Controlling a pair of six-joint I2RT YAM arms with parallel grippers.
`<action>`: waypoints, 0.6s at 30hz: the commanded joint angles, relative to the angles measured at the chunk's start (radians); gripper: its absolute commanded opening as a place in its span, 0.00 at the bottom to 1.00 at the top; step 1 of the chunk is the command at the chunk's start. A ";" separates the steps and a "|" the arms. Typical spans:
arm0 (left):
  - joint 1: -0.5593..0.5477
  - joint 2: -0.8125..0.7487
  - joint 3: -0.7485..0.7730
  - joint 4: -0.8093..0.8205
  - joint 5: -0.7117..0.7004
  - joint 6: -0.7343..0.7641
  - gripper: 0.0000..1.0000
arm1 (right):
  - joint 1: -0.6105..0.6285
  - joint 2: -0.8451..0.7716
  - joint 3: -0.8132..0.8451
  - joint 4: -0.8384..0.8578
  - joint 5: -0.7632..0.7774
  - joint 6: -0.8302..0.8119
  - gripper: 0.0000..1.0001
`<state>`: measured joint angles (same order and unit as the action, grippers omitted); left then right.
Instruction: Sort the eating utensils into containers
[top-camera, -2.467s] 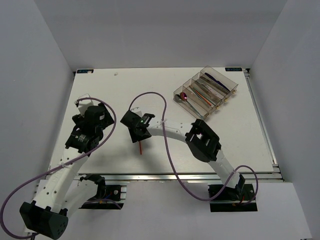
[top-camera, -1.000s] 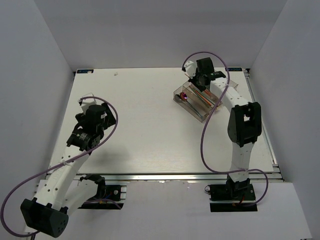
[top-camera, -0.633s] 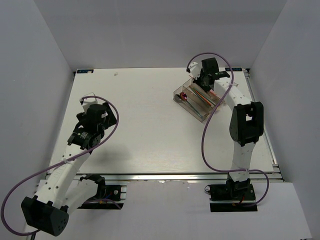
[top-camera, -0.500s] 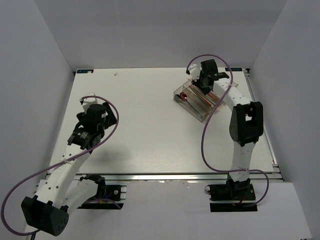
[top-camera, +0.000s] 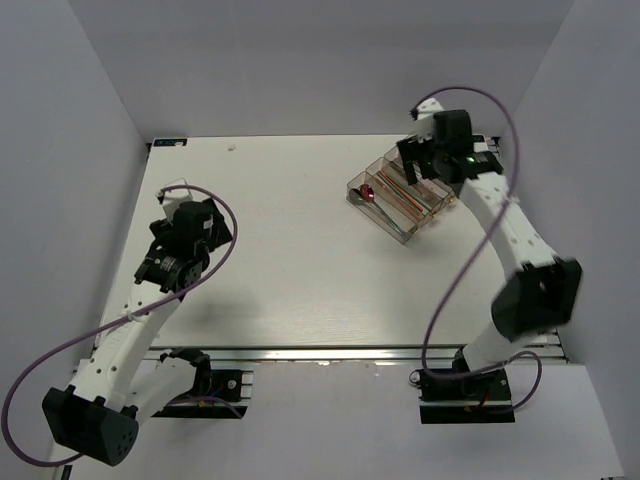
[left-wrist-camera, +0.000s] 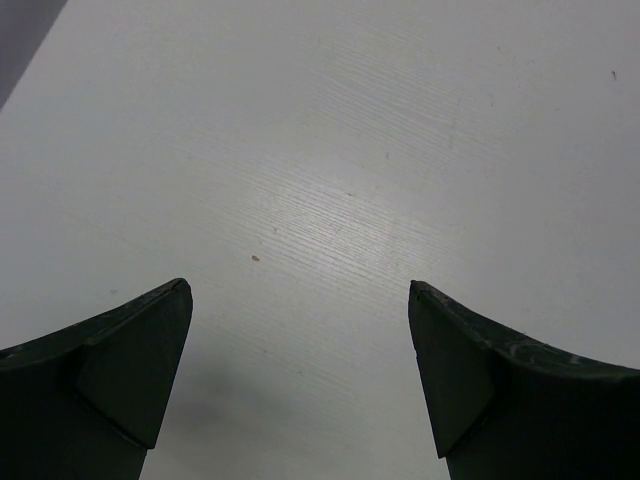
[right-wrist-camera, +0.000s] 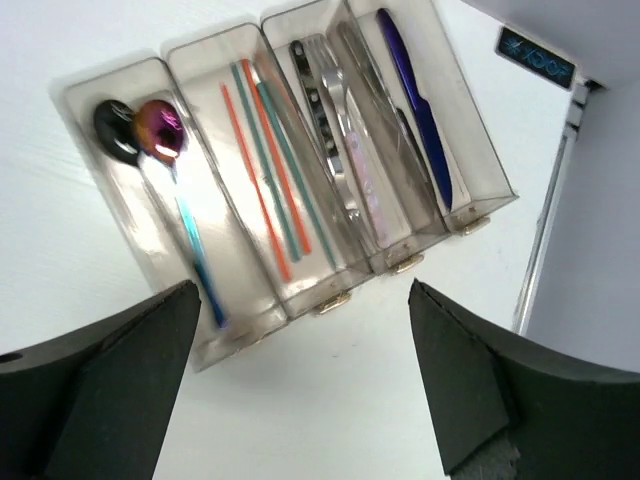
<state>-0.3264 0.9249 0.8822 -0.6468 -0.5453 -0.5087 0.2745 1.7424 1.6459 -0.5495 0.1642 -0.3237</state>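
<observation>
Tray: clear, smoky plastic organiser split into long parallel compartments; it lies at a slant near the far right corner of the table, and the number of compartments is four.
Table: white, with a faint grain.
Spoons: 1 black spoon and 1 red spoon lie in the outermost compartment, at the left of the right wrist view. Their bowls sit just beside each other at the far end, and a teal handle runs down from the red bowl.
Chopsticks: orange chopsticks and green chopsticks share the next compartment, laid lengthwise and close together.
Fork: 1 silver fork lies in the compartment beyond the chopsticks, with other slim silver pieces close alongside.
Knife: 1 blue knife lies lengthwise in the compartment at the opposite outer side from the spoons, with a darker slim piece beside it.
Right gripper: fingers spread wide and grasping nothing; it hovers above the tray, and its camera looks down into the compartments.
Left gripper: fingers parted with nothing between them, only table surface beneath. In the top view it is at the left side of the table, well apart from the tray.
Utensils overall: every piece in view lies inside the tray.
</observation>
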 joint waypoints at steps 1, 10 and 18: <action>0.004 0.020 0.119 -0.039 -0.105 -0.013 0.98 | -0.001 -0.309 -0.157 0.066 -0.009 0.324 0.89; 0.006 -0.037 0.262 -0.105 -0.237 0.033 0.98 | -0.003 -0.886 -0.506 -0.005 0.060 0.459 0.89; 0.006 -0.170 0.184 -0.129 -0.245 0.025 0.98 | -0.003 -1.035 -0.521 -0.139 0.035 0.453 0.89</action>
<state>-0.3244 0.7822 1.0798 -0.7376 -0.7712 -0.4854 0.2741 0.7353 1.1290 -0.6384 0.2024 0.1108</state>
